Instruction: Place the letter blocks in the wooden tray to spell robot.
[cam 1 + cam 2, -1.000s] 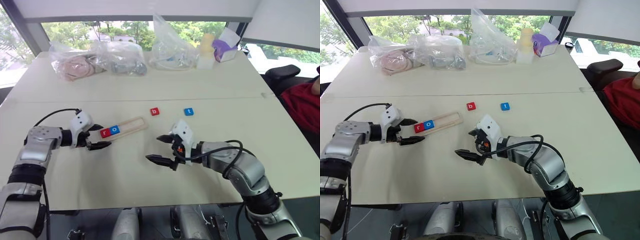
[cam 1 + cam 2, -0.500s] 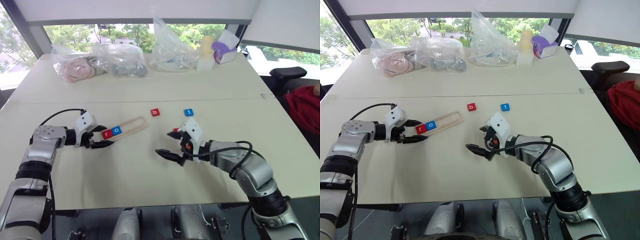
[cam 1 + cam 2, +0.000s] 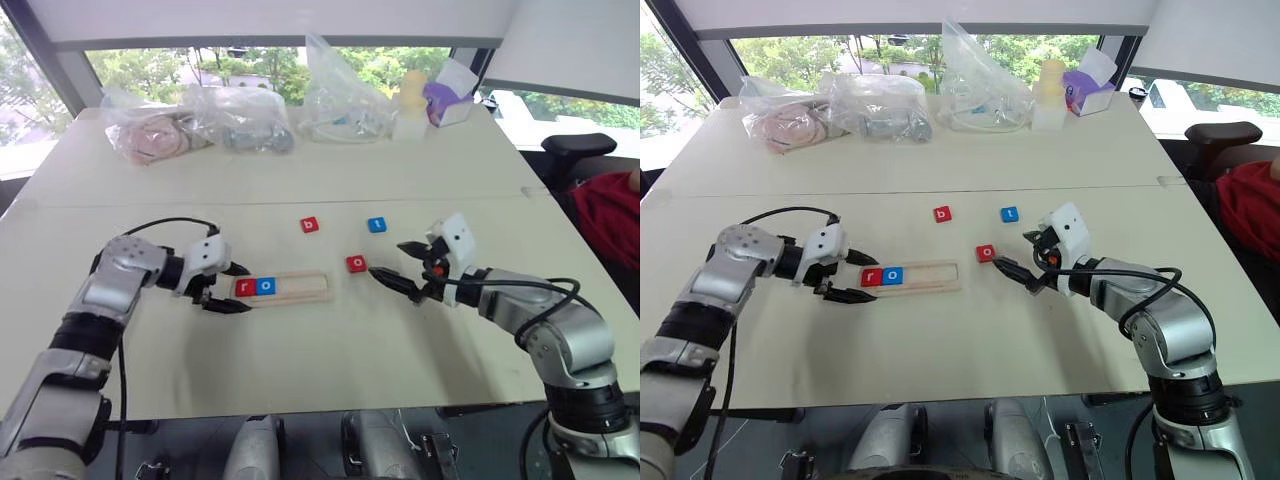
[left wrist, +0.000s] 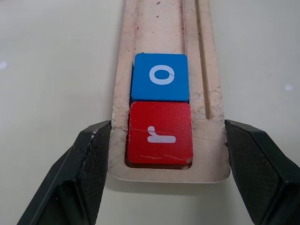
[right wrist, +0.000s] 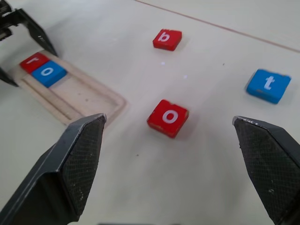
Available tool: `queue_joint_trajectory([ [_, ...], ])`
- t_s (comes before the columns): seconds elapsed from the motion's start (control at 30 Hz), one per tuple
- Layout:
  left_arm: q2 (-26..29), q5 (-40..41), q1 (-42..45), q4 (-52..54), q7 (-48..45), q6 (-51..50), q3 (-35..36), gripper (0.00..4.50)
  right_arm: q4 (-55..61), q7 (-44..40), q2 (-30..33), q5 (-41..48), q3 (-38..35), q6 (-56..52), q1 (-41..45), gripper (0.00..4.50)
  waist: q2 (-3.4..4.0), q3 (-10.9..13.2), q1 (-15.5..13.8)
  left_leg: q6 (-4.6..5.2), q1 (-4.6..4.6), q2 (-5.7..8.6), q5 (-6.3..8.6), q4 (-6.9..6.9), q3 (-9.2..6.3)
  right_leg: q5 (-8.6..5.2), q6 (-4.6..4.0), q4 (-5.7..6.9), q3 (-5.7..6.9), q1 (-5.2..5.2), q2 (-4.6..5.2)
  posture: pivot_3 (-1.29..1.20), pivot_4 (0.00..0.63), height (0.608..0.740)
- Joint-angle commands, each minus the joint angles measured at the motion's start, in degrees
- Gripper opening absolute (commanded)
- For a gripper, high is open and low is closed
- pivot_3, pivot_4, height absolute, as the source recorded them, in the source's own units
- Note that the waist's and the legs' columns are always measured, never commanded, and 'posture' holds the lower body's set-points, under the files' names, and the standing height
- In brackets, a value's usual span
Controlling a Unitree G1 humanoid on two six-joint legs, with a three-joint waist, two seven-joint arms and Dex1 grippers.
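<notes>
Red b block next: right claw is the nearer arm.
Right claw (image 3: 398, 262) spread wide; b block (image 3: 310, 225) behind tray (image 3: 300, 288), near its empty end. Left claw (image 3: 230, 287) pinches tray's filled end.

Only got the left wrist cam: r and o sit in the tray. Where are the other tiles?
Observer: Three lie loose on the table: red o and blue t beyond the tray's empty end, red b behind the tray.
Operator: Right gripper holding one?
Observer: No. The right gripper is open and empty, pointing at the red o.
Operator: Which tile is closest to the tray?
Observer: The red o, just off its end.
</notes>
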State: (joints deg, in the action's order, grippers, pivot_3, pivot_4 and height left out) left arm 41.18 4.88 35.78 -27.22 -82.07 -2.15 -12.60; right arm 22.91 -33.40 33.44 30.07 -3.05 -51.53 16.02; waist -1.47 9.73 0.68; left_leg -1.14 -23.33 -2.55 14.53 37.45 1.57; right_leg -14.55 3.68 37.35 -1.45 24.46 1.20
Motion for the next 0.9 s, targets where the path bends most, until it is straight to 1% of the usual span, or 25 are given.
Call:
queue_joint_trajectory([
  [0.03, -0.61, -1.71, 1.53, -2.88, -0.07, 2.23, -0.89, 3.12, 3.21, 1.06, -0.16, 0.31, -0.5, 0.26, -0.31, 4.5, 0.0, 0.0, 0.09, 0.0, 0.0, -0.01, 0.0, 0.0, 0.0, 0.0, 0.0, 0.0, 0.0, 0.0, -0.01, 0.0, 0.15, 0.74],
  [0.17, -0.69, -1.27, 1.51, -3.45, -2.15, 2.04, -0.96, 3.12, 4.15, 2.24, -0.74, -0.2, 0.62, 0.31, -1.19, 4.5, 0.0, 0.0, 0.1, 0.0, 0.0, -0.11, 0.0, -0.01, -0.03, 0.0, 0.0, 0.0, -0.01, 0.01, -0.12, 0.0, 0.15, 0.74],
  [0.23, -0.49, -0.99, 1.21, -3.15, -2.59, 1.61, -0.69, 4.19, 4.3, 2.59, -0.77, -0.15, 0.74, 0.32, -1.22, 4.5, 0.0, 0.0, 0.1, 0.0, 0.0, -0.15, 0.0, -0.01, -0.04, 0.01, -0.01, 0.0, -0.01, 0.01, -0.17, 0.0, 0.15, 0.74],
  [0.27, -0.46, -0.82, 1.14, -3.16, -2.79, 1.1, -0.51, 4.46, 4.13, 2.75, -0.82, -0.18, 0.87, 0.41, -1.05, 4.5, 0.0, 0.0, 0.1, 0.0, 0.01, -0.15, 0.0, -0.01, -0.03, 0.01, -0.01, 0.01, -0.01, 0.01, -0.17, 0.0, 0.15, 0.74],
  [0.37, -0.37, -0.67, 0.75, -2.81, -2.87, 0.36, -0.02, 4.46, 3.75, 2.99, -0.8, -0.29, 1.32, 0.67, -0.63, 4.5, 0.0, 0.0, 0.09, 0.0, 0.01, -0.16, 0.0, -0.01, -0.03, 0.01, -0.02, 0.01, -0.01, 0.01, -0.17, 0.0, 0.15, 0.74],
  [0.47, 0.02, -2.22, 0.49, -2.91, 0.09, 1.51, 0.32, 4.46, 2.85, 2.89, -0.66, -0.61, 1.95, 0.87, 0.14, 4.5, 0.0, 0.0, 0.11, 0.0, 0.01, -0.16, 0.0, -0.01, -0.03, 0.01, -0.02, 0.01, -0.02, 0.01, -0.17, 0.0, 0.15, 0.74],
  [0.53, 1.02, -1.93, 0.08, -2.26, 0.78, 1.32, 1.17, 4.46, 1.8, 3.03, -0.6, -1.65, 3.19, 0.91, 1.27, 4.5, 0.0, 0.0, 0.2, 0.0, 0.02, -0.17, 0.0, -0.01, -0.03, 0.01, -0.02, 0.03, -0.02, 0.02, -0.18, 0.0, 0.15, 0.74],
  [0.63, 3.82, -0.01, -1.31, 1.09, 0.53, -1.41, 3.22, 4.46, -1.81, 4.54, -3.22, -3.61, 6.39, 0.61, 5.9, 4.5, -0.01, 0.01, 0.8, 0.0, 0.06, -0.27, 0.0, -0.01, 0.0, 0.05, -0.11, 0.04, -0.07, 0.04, -0.28, 0.0, 0.15, 0.74],
  [0.73, 7.37, 2.02, -4.53, 7.25, 0.54, -5.5, 5.56, 4.46, -8.16, 6.93, -8.62, -6.69, 10.32, 1.66, 12.07, 4.5, 0.01, 0.02, 1.54, 0.0, 0.06, -0.37, 0.0, -0.06, -0.02, 0.07, -0.15, 0.13, -0.08, 0.14, -0.41, 0.0, 0.15, 0.74],
  [0.8, 10.4, 3.14, -6.3, 9.77, 1.86, -9.02, 8.58, 4.46, -16.65, 10.28, -14.81, -9.67, 12.24, 3.4, 18.2, 4.5, -0.01, 0.03, 2.07, 0.0, 0.05, -0.4, 0.0, -0.13, -0.03, 0.07, -0.16, 0.19, -0.08, 0.22, -0.44, 0.0, 0.15, 0.74],
  [0.9, 12.27, 5.68, -7.41, 12.54, 7.56, -13.85, 15.02, 4.46, -30.61, 15.64, -23.52, -12.74, 11.21, 6.14, 26.8, 4.5, -0.02, 0.05, 2.0, 0.0, -0.04, -0.44, -0.01, -0.15, -0.02, 0.08, -0.23, 0.39, -0.12, 0.47, -0.51, 0.0, 0.15, 0.74],
])
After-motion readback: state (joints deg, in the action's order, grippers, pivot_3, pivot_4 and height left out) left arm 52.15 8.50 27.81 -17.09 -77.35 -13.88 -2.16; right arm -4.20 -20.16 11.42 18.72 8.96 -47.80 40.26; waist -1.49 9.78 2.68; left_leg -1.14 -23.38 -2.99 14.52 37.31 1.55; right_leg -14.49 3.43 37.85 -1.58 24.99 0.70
